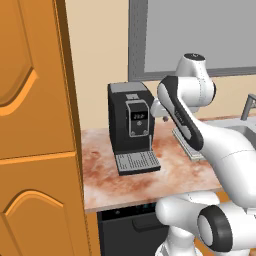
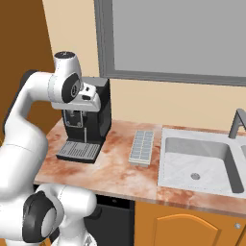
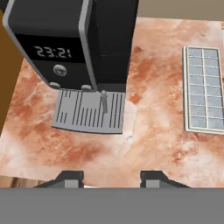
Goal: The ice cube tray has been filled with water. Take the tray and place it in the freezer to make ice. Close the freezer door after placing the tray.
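The ice cube tray [image 2: 141, 147] is a pale grey-white grid of small cells lying flat on the marble counter [image 2: 120, 170], between the coffee machine and the sink. In the hand view the tray [image 3: 203, 89] lies at the right edge, lengthwise. My gripper [image 3: 112, 178] hovers above the counter in front of the coffee machine, well to the left of the tray. Its fingertips [image 3: 70, 177] stand apart with nothing between them. In the right base view the gripper [image 2: 91, 102] hangs before the machine's top. The freezer is out of view.
A black coffee machine [image 1: 131, 122] with a ribbed drip grate [image 3: 89, 111] stands on the counter's left part. A tall orange cabinet [image 1: 35, 125] walls off the left side. A sink [image 2: 202, 158] with a faucet [image 2: 236, 122] lies to the right, and a dark dishwasher front [image 1: 127, 225] sits below the counter.
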Robot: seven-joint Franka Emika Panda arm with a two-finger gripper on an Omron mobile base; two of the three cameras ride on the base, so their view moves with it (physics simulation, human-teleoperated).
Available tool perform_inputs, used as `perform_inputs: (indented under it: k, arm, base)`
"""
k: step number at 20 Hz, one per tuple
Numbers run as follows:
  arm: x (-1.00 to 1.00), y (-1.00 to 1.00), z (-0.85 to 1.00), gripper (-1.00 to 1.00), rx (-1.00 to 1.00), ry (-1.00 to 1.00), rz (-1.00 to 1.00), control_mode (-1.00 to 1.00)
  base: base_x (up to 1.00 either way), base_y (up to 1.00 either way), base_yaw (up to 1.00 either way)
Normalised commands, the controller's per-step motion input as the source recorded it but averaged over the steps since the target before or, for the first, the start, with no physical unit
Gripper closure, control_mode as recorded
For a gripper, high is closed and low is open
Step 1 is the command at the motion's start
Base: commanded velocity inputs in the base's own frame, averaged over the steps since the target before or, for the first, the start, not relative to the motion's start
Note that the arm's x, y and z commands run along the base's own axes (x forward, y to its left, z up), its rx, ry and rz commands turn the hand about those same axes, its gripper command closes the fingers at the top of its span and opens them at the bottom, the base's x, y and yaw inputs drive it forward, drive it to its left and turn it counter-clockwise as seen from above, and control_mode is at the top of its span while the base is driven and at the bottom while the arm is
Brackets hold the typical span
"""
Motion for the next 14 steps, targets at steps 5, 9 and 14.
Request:
perform_inputs:
  k: [5,9,14]
  arm:
    - [-0.33,0.00,-0.03,-1.00,0.00,0.00,-0.02,-1.00]
    - [-0.54,-0.02,-0.19,-1.00,0.00,0.00,-0.07,-1.00]
    - [-0.46,-0.14,-0.22,-1.00,0.00,0.00,-0.07,-1.00]
  base:
    - [0.00,0.00,0.00]
    - [0.00,0.00,0.00]
    - [0.00,0.00,0.00]
